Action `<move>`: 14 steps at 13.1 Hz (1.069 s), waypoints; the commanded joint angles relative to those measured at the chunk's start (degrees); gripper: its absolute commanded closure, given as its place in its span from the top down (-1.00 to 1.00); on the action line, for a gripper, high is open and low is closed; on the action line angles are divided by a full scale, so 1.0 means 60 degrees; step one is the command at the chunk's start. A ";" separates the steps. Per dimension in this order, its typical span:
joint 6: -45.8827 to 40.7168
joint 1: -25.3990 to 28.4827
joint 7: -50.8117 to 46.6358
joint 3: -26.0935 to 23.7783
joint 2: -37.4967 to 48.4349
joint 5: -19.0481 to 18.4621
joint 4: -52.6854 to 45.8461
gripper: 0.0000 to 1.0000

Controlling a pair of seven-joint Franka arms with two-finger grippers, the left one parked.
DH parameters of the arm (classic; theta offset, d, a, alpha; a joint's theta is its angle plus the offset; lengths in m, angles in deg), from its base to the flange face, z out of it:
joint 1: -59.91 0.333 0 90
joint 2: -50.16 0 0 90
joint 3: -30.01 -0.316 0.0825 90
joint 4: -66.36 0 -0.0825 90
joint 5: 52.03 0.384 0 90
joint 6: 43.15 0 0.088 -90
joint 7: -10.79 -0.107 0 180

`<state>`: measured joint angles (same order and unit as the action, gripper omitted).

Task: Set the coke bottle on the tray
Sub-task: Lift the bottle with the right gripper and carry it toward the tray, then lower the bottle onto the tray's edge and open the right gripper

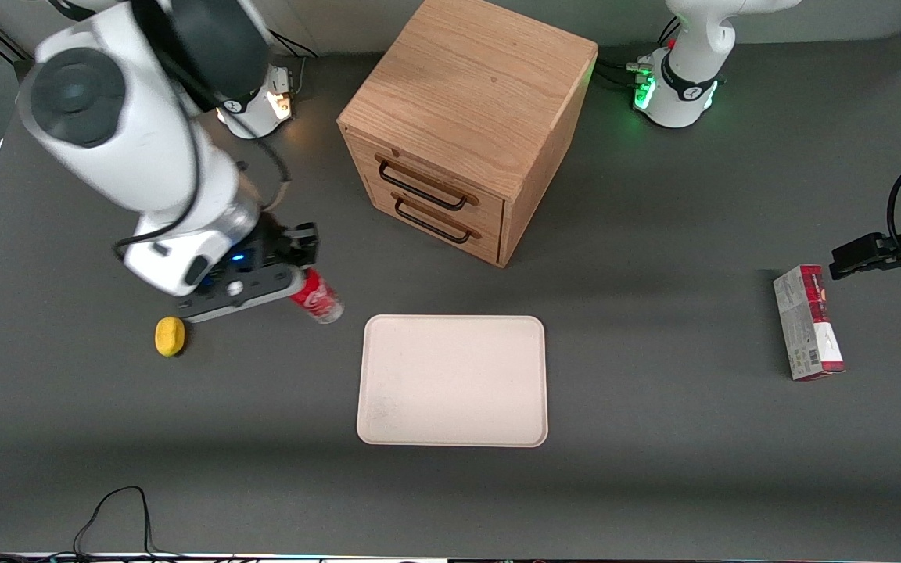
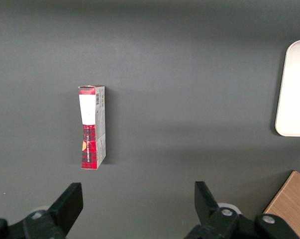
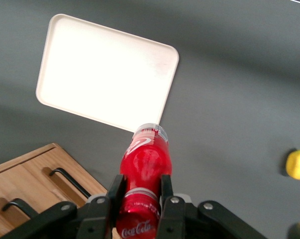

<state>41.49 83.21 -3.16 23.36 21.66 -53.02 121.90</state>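
My gripper (image 1: 294, 275) is shut on the coke bottle (image 1: 317, 297), a small red bottle with a clear base, and holds it tilted above the table. It hangs beside the tray (image 1: 452, 381), toward the working arm's end and a little farther from the front camera than the tray's corner. In the right wrist view the bottle (image 3: 146, 162) sits between the two black fingers (image 3: 115, 191) with its clear base pointing away from the gripper (image 3: 141, 191). The cream-white tray (image 3: 102, 72) lies flat and bare on the table below.
A wooden drawer cabinet (image 1: 462, 125) stands farther from the front camera than the tray. A yellow lemon-like lump (image 1: 170, 336) lies on the table beside the gripper. A red-and-white carton (image 1: 808, 322) lies toward the parked arm's end.
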 commanded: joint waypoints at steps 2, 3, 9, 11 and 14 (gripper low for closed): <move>0.0847 -0.0015 -0.0209 0.0010 -0.0873 -0.0302 -0.0277 -0.74; 0.1197 -0.0029 -0.0195 0.0039 -0.1195 -0.0332 -0.0277 -0.74; 0.3205 -0.0073 -0.0195 0.0069 -0.3144 -0.0522 -0.0219 -0.74; 0.3529 -0.0073 -0.0195 0.0069 -0.3511 -0.0537 -0.0204 -0.74; 0.3837 -0.0073 -0.0195 0.0069 -0.3834 -0.0683 -0.0174 -0.74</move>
<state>63.92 82.50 -3.45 23.87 -0.50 -55.17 122.48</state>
